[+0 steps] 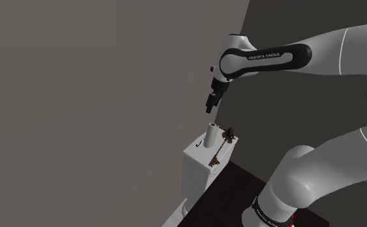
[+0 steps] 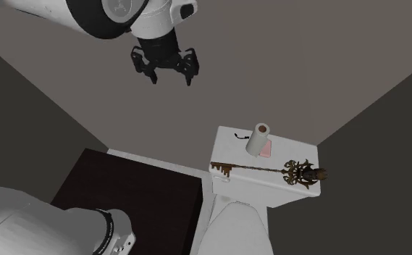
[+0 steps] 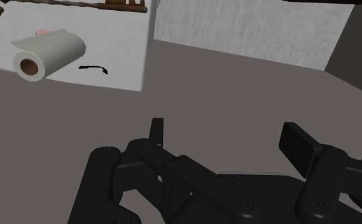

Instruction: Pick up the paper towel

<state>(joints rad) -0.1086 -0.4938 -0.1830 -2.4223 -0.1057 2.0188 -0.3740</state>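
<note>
A white paper towel roll with a brown core stands upright on the lid of a white toilet tank. In the shoulder view the roll sits a short way below my black gripper, which hangs in the air apart from it. The gripper is open with nothing between its fingers. In the wrist view the roll lies ahead and off to one side of the open gripper, showing its hollow end.
An ornate brown key lies across the tank lid beside the roll, and a small pink object sits behind it. A thin black squiggle marks the lid. The dark stand top adjoins the toilet. Grey walls rise close behind.
</note>
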